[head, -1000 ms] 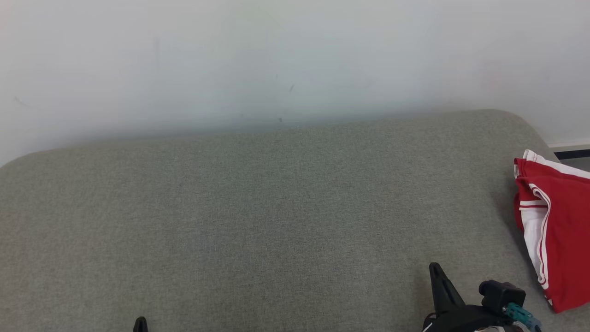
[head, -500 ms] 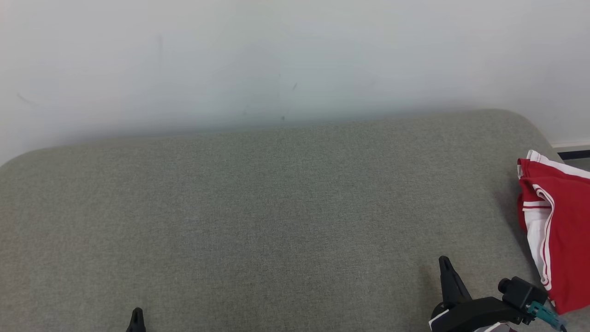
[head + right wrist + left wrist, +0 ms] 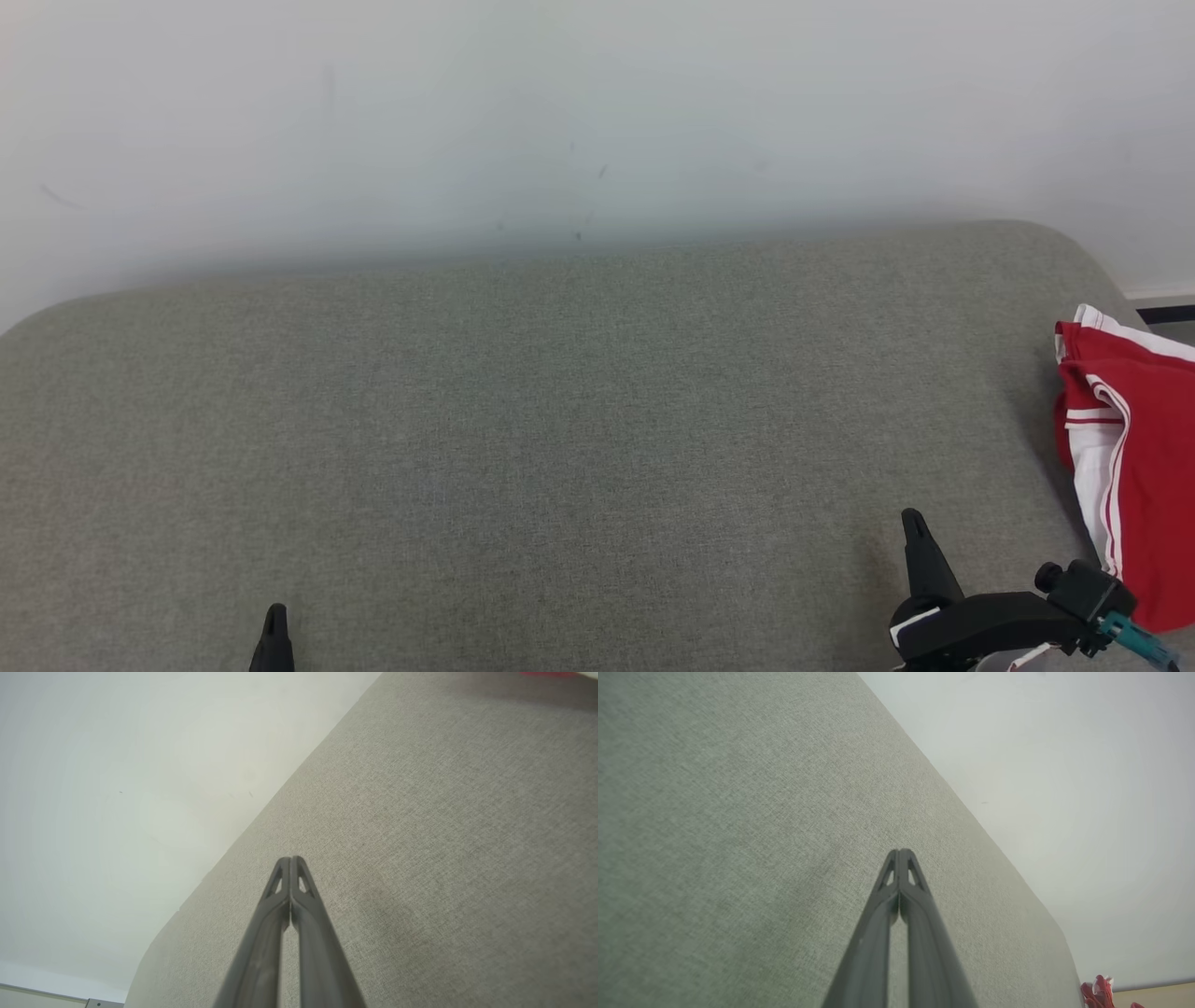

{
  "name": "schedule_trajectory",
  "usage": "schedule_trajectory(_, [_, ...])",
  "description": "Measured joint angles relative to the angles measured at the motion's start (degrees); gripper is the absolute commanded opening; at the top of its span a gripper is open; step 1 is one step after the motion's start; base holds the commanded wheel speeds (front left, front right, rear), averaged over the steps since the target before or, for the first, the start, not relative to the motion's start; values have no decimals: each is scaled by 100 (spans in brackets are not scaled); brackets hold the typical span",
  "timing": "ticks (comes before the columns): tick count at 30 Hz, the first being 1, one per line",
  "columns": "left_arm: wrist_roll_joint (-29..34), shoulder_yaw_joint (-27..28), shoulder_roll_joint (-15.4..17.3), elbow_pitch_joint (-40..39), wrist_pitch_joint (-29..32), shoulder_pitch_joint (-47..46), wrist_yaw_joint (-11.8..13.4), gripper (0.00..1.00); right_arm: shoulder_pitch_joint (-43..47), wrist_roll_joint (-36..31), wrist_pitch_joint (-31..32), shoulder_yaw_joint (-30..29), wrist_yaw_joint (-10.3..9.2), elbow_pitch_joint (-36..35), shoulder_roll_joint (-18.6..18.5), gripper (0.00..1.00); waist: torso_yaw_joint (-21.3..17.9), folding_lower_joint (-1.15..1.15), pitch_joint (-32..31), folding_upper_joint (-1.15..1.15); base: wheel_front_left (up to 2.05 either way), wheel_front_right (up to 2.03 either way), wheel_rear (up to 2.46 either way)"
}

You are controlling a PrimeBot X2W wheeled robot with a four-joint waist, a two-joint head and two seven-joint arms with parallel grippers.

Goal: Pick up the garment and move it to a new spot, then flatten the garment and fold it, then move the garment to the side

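Observation:
The garment (image 3: 1139, 467) is red with white stripes and lies folded at the far right of the grey sofa seat (image 3: 560, 420), cut off by the picture's edge. A small red bit of the garment (image 3: 1099, 994) shows at the lower right of the left wrist view, and a red sliver of the garment (image 3: 551, 674) at the top right of the right wrist view. My right gripper (image 3: 913, 516) is shut and empty, just left of the garment. My left gripper (image 3: 274, 611) peeks up at the bottom left, shut too. Both wrist views show the left gripper (image 3: 900, 851) and the right gripper (image 3: 290, 859) with fingers pressed together.
A pale wall (image 3: 560, 121) rises right behind the seat's back edge. At the far right, past the seat's rounded corner, a dark baseboard strip (image 3: 1162, 314) and floor show.
The camera has turned slightly, so the garment sits further right in the picture. Both grippers have risen a little in the head view, the right one also drifting right; both stay shut.

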Motion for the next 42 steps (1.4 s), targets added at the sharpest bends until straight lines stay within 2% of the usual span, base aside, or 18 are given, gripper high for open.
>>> schedule_trajectory(22, [-1386, 84, 2, -158, 366, -199, -91, 0, 1, 1551, 353, -144, 0, -315, 0, 0, 64, 0, 37, 0, 0, 0, 0])
schedule_trajectory(42, [-2348, 142, 4, -278, 624, -333, -143, 0, 2, 2674, 605, -248, -1, -537, 0, 0, 119, 0, 68, 0, 0, 0, 0])
